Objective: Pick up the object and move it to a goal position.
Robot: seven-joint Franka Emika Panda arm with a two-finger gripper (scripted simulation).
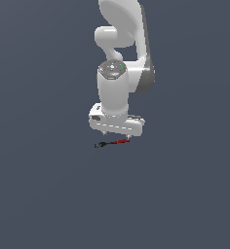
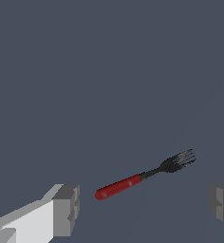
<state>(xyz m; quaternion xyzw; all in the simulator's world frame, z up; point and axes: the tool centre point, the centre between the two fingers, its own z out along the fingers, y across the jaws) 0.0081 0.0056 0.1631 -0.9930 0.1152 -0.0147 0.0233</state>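
My gripper [image 1: 116, 133] hung just above the dark floor [image 1: 44, 194], pointing straight down, with its fingers spread wide apart and nothing between them. In the wrist view one finger [image 2: 65, 210] showed at one side and the other sat at the far edge, with a broad gap separating them.

The fork [image 1: 112, 142] lay flat on the floor directly under my gripper. In the wrist view the fork [image 2: 144, 174] was plain to see: a red handle with two small pale rivets, a thin black neck and black tines. It lay at a slant between my fingers, touching neither of them. In the exterior view its red handle pointed toward the exterior view's right, close to one fingertip, and its black tines pointed toward the exterior view's left.
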